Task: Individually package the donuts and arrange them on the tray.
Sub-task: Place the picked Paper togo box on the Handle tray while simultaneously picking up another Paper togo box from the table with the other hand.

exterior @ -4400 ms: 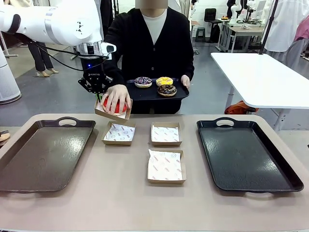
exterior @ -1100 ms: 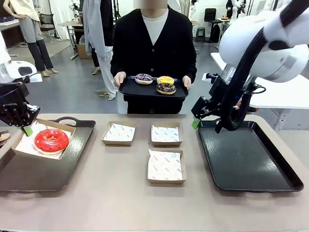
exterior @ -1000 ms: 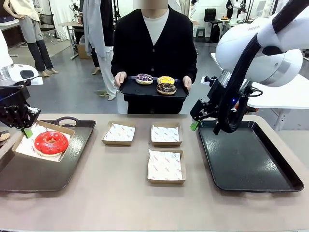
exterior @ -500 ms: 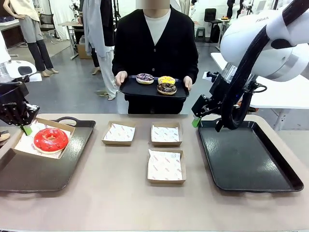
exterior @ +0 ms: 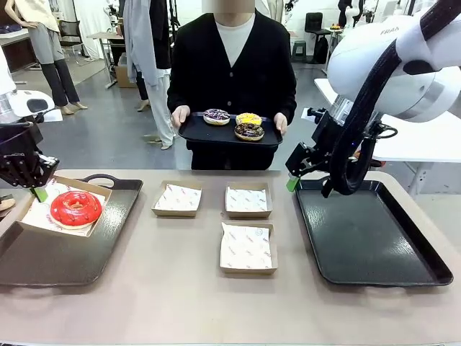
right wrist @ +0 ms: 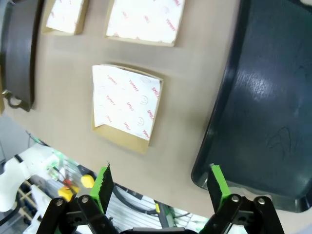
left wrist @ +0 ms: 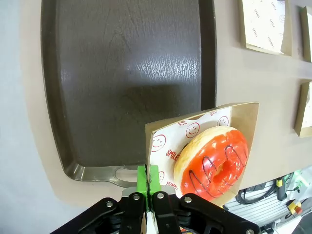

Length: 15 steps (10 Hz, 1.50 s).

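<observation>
the glossy red ring donut [exterior: 75, 208] lies in a shallow brown cardboard box [exterior: 99, 192] lined with white paper printed with red smiley faces. its icing is bright and carries thin dark swirls in the left wrist view. the box is over the far left corner of the dark brown handled tray [exterior: 79, 252]; i cannot tell whether it rests on it or hangs just above. the left hand [exterior: 37, 189] is clamped on the box's rim, its green pads [left wrist: 142, 178] pressed together over paper and card, and its black body hides the donut's near edge in the wrist view.

a purple sprinkled donut [exterior: 216, 116], a yellow iced donut [exterior: 248, 118] and a chocolate sprinkled donut [exterior: 249, 132] sit on a small black tray [exterior: 198, 134] that the person's hands [exterior: 178, 115] hold at the far side. three empty lined boxes [exterior: 246, 247] lie on the worktop [exterior: 180, 295]. the right hand [right wrist: 160, 181] hangs empty, fingers wide apart, by the large black tray [exterior: 374, 245]. in the front view one of its green pads is hard to make out.
</observation>
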Motion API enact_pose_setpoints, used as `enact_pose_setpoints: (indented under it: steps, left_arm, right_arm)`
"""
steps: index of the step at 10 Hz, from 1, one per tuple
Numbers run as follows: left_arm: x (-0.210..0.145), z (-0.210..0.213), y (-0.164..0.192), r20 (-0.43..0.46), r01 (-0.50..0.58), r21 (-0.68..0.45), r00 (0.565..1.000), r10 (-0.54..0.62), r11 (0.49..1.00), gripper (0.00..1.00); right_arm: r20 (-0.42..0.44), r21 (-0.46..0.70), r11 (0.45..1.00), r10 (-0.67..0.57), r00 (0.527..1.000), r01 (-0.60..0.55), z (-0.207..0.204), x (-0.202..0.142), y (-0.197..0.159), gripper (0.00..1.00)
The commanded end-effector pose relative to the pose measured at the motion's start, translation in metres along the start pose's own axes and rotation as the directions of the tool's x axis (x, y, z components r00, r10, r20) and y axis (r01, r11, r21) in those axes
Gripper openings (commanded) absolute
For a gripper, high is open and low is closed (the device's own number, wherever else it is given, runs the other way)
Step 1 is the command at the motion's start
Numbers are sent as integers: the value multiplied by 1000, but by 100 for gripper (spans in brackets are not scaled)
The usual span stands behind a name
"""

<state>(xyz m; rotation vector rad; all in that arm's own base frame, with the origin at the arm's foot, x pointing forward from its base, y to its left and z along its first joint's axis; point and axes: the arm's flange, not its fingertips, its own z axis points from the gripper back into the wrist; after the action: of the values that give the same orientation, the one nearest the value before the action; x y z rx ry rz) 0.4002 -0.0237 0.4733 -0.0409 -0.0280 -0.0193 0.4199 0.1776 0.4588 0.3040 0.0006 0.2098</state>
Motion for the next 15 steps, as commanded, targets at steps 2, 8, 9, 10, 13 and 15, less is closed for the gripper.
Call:
enact_pose_setpoints:
  steps: [2, 8, 9, 10, 13, 15]
  left_arm:
    - [6, -24, 12, -17, 8, -31, 1000, -8, 999, 1]
    - [18, -64, 28, -74, 51, -153, 995, -62, 987, 1]
    - [19, -69, 30, -70, 65, -157, 995, -77, 986, 1]
    - [18, -70, 32, -67, 71, -149, 994, -82, 986, 1]
    - [20, -69, 35, -75, 124, -86, 989, -131, 989, 1]
    - [19, -68, 30, -84, 79, -113, 993, -89, 990, 1]
  right_arm:
    - [-55, -142, 990, -33, 998, 25, -27, 7, 32, 100]
    - [-49, -215, 963, -178, 983, 164, -93, 19, 51, 100]
    - [-22, -219, 953, -221, 975, 211, -107, 22, 47, 100]
    - [-20, -218, 952, -227, 974, 217, -116, 22, 47, 100]
    - [-20, -205, 961, -197, 980, 189, -124, 22, 50, 100]
    - [-45, -184, 963, -208, 977, 197, -119, 23, 43, 100]
